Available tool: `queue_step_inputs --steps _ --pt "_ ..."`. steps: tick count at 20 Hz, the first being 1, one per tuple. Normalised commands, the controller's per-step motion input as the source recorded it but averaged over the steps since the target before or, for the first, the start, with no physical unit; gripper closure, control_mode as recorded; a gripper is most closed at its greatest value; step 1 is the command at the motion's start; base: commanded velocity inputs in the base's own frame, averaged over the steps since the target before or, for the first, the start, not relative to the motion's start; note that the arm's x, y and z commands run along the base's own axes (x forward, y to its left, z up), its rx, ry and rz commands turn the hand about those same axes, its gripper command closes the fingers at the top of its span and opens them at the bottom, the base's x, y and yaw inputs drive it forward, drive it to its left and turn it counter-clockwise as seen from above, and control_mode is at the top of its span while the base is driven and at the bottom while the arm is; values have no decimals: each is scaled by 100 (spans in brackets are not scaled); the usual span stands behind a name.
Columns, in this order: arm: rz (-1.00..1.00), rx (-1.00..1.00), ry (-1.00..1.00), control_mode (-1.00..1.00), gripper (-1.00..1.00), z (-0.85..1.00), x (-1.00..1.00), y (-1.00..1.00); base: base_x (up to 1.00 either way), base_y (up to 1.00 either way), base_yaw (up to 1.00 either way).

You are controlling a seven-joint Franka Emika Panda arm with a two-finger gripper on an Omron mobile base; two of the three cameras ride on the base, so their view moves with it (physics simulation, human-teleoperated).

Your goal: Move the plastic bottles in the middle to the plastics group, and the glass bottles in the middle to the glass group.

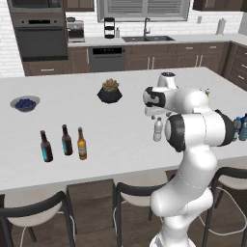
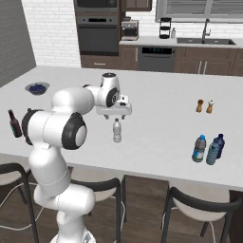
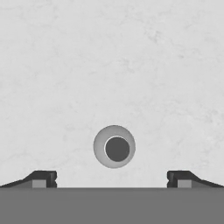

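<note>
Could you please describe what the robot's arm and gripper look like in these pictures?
The arm is glossy white, built of rounded, bulbous segments with dark grey to black rings at the joints. Its gripper is a flat white block; in the hand view its two small fingertips are dark with lighter grey pads. No cables are visible.

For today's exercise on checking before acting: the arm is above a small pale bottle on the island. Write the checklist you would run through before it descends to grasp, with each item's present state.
1. Tool open: ok, fingertips stand wide apart.
2. Tool over the target: ok, the pale plastic bottle shows cap-up, roughly midway between the tips in the hand view.
3. Bottle upright: ok in both base views.
4. Space around the bottle: ok, bare counter on all sides.
5. Destination located: ok, the plastics group stands to the robot's right near the counter edge.
6. Height left above the cap: cannot tell exactly.
</note>
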Motion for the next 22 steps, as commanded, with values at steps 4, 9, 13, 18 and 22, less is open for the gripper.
queue_step_inputs --steps 4,9,13,18,22 --pt "-4 1 0 -100 -100 -8 0 0 0 0 0" --pt "-4 0 0 -100 -100 -7 11 0 0 0 0" --pt "-5 0 0 -100 -100 -14 17 0 0 0 0" --pt "-4 0 0 -100 -100 -14 10 0 0 0 0" --pt "-2 0 0 -100 -100 -18 0 -1 0 0 0"
